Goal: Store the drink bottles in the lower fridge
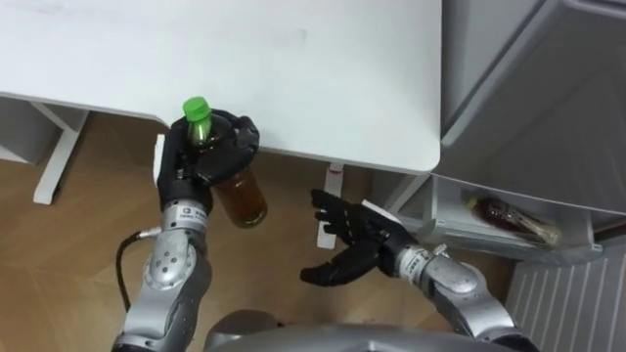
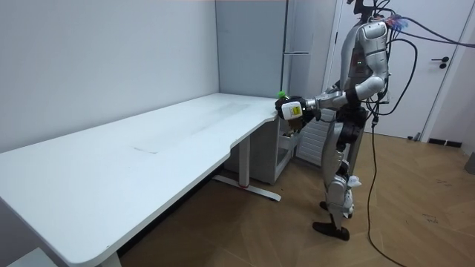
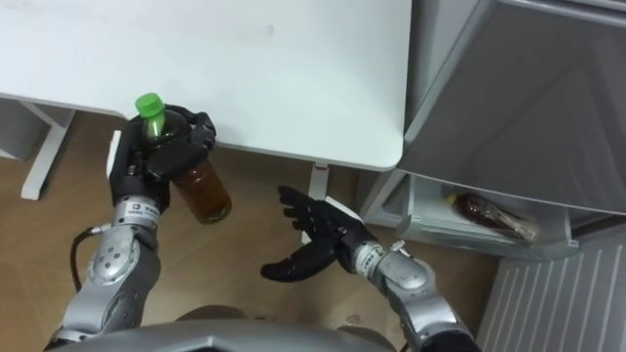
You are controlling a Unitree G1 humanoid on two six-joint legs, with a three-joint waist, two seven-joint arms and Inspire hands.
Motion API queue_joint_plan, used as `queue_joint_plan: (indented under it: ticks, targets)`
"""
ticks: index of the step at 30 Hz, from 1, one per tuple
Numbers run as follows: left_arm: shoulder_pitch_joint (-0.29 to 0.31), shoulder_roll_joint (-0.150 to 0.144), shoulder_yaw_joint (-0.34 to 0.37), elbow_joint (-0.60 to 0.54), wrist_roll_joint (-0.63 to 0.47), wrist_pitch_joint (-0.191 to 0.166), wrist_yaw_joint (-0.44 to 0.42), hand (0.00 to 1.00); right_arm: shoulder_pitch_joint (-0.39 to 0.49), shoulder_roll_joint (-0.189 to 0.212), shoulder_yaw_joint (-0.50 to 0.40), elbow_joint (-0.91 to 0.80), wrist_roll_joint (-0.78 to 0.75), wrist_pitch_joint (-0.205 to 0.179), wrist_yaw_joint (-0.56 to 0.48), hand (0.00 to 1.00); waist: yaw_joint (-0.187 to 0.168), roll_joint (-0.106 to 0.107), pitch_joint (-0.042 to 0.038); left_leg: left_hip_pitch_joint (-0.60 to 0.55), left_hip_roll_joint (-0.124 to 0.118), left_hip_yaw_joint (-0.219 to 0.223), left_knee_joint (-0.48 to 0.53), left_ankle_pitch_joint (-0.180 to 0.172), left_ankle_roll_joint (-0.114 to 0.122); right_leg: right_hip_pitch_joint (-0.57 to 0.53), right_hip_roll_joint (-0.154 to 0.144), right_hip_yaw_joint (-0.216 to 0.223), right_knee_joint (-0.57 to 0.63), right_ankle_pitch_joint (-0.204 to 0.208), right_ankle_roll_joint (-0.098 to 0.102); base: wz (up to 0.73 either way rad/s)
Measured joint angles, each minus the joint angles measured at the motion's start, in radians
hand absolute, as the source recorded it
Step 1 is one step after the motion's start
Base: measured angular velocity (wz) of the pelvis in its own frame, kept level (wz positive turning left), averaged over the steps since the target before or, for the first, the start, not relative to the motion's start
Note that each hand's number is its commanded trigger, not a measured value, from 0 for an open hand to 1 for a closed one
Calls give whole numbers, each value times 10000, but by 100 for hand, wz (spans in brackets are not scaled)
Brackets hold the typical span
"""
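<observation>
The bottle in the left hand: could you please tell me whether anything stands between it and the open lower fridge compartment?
Only the robot's open right hand, which hangs between the bottle and the fridge compartment. The table corner sits beside that path. A second bottle lies inside the compartment.

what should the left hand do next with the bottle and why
Probably carry the bottle, gripped in the left hand, rightward toward the open lower fridge compartment, where another drink already lies; the right hand is open.
</observation>
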Motion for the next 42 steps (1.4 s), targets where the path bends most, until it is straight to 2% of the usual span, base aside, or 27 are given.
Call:
queue_joint_plan:
  ticks: [2,7,12,15,20,24,25,26,33,37,42]
  targets:
    - [17,-19,-14,0,-251,19,-290,100,-2,-7,158,-135,418,3,211,0,-4,10,5,-6,1,4,19,0,0,-2,-4,11,20,0,0,0]
    - [11,-7,-384,-1,-1718,62,-897,100,-172,3,681,-307,1911,22,483,0,-117,30,14,-55,9,42,110,0,2,-50,-48,20,118,2,5,0]
    - [84,8,-849,0,-1693,348,-1480,100,-197,-17,841,-307,2658,97,674,0,-210,30,12,-67,5,42,33,4,37,-91,-29,72,123,14,25,0]
    - [87,44,-930,1,-1706,542,-1834,100,-194,-195,978,-308,3067,211,837,0,-286,55,-4,-143,-3,67,14,5,38,-146,-17,60,122,15,25,-2]
    - [86,125,-1083,2,-1512,612,-2312,100,-195,-292,1046,-307,3645,348,932,0,-315,96,-35,-161,-3,117,87,7,35,-198,-22,94,123,14,25,-2]
    - [85,209,-1065,3,-1517,617,-2632,100,-212,-296,1046,-308,3989,470,987,2,-301,110,-44,-152,18,253,85,7,35,-249,-30,313,121,14,25,-8]
    - [86,219,-1068,34,-1503,620,-2676,100,-211,-295,1044,-308,3989,508,991,58,-310,110,-44,-152,17,286,86,7,35,-251,-38,317,121,15,26,-11]
    - [86,227,-1068,53,-1500,623,-2705,100,-211,-295,1043,-309,3990,547,991,100,-315,109,-45,-149,16,299,87,7,35,-252,-41,317,122,16,29,-5]
    - [86,314,-1142,76,-1228,941,-3075,100,-199,-350,1087,-328,4391,840,837,100,-382,118,-47,-152,54,323,86,-17,69,-276,-8,328,176,31,47,0]
    - [68,302,-1482,75,-1176,1002,-3115,100,-192,-534,1246,-327,4682,978,381,100,-320,280,-95,-165,105,518,83,-24,76,-404,15,458,284,42,36,-12]
    - [40,293,-1473,74,-1178,1149,-3126,100,-185,-547,1332,-326,4682,970,300,100,-566,308,-97,-158,121,530,93,-22,73,-404,32,465,285,48,26,-2]
